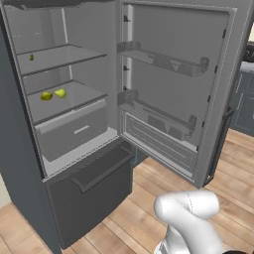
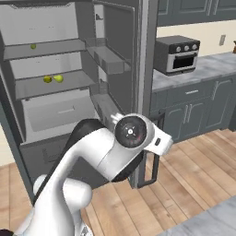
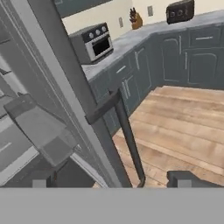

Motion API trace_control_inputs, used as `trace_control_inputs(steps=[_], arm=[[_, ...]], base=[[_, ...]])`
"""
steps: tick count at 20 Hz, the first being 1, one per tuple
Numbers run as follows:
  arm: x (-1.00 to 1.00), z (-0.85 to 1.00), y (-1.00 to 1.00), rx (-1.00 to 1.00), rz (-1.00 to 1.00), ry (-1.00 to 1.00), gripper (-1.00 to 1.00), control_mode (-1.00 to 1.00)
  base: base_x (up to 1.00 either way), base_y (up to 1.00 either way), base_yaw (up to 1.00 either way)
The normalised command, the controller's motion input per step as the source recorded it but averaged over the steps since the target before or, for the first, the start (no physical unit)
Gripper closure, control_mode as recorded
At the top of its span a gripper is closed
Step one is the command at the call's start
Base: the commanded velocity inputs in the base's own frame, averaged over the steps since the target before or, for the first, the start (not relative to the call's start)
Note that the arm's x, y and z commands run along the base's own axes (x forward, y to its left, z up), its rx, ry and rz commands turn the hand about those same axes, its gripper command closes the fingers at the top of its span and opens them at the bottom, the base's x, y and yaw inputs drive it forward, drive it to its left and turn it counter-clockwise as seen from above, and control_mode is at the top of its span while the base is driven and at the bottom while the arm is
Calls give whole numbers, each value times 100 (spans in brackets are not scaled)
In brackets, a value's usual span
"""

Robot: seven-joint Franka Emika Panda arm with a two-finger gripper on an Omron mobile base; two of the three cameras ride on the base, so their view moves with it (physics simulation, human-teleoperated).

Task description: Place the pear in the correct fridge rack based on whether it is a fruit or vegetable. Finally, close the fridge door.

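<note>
The small yellow-green pear point(image 1: 60, 93) already lies on the lower light-grey fridge rack point(image 1: 79, 101), left of centre in the left base view, beside a rounder yellow-green fruit point(image 1: 46, 96). My gripper point(image 3: 109, 180) has its dark tips well apart at the bottom of the hand view, holding nothing. What remains is the tall dark-grey fridge door point(image 3: 65, 96), which I judge stiff, heavy and smooth-swinging, best pushed at its outer edge near the long dark bar handle point(image 3: 127, 135).

Kitchen: open fridge point(image 1: 74, 30), toaster oven point(image 2: 177, 54), grey cabinets point(image 2: 193, 110).

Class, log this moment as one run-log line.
pear: on fridge rack | fridge door: open | gripper: empty, open, near door handle
</note>
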Motion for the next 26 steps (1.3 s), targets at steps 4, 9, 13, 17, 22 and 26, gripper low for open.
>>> trace_control_inputs(steps=[4, 9, 13, 17, 22, 26], arm=[[65, 5, -61, 30, 0, 17, -100, -100], [44, 1, -56, 27, 0, 7, -100, -100], [29, -2, -27, 13, 1, 0, -100, -100], [34, -8, -6, 2, 1, 0, -100, -100], [52, -7, -21, 6, 3, 0, -100, -100], [46, 0, -30, 10, 4, 2, -100, -100]], base=[[0, 0, 0], [0, 0, 0], [0, 0, 0], [0, 0, 0], [0, 0, 0], [0, 0, 0]])
